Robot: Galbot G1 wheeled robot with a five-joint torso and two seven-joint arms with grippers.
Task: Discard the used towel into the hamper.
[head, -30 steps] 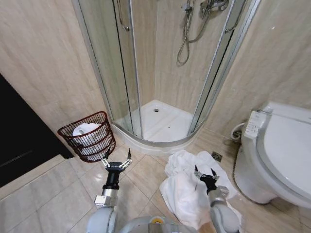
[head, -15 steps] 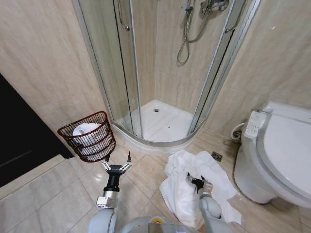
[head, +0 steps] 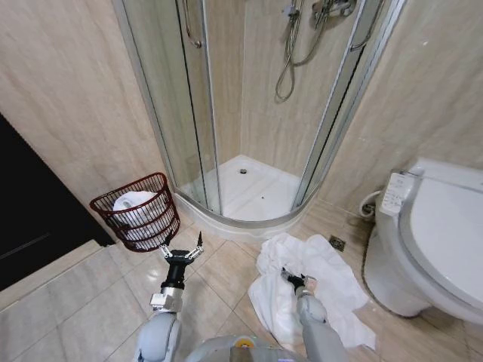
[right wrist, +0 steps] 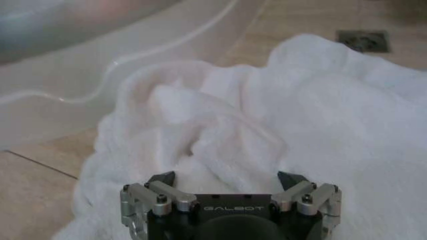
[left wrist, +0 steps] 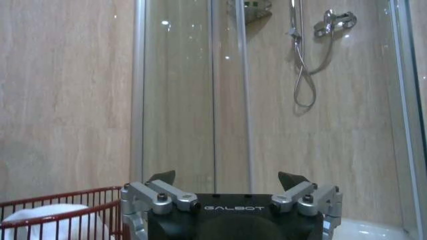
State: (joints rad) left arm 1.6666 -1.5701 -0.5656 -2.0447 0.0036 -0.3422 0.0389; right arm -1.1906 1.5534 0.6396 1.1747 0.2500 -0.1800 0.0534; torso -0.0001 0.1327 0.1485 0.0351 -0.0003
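Observation:
The used towel (head: 336, 290) is a crumpled white heap on the tiled floor in front of the shower; it also spreads under the right wrist camera (right wrist: 320, 125). My right gripper (head: 296, 280) hangs low over the heap's left part, open (right wrist: 227, 178), with nothing between its fingers. The hamper (head: 136, 213), a dark red wire basket with white cloth inside, stands against the left wall. My left gripper (head: 181, 252) is open in the air just right of the hamper. In the left wrist view the gripper (left wrist: 227, 177) faces the shower glass, with the hamper's rim (left wrist: 60, 209) beside it.
The glass shower enclosure (head: 204, 113) with its raised white tray (head: 249, 192) stands straight ahead. A toilet (head: 438, 234) fills the right side. A floor drain (head: 336, 243) lies beyond the towel. A dark doorway (head: 30, 211) is at the left.
My right gripper has moved forward, to the left and lower over the towel. The left gripper has stayed almost in place.

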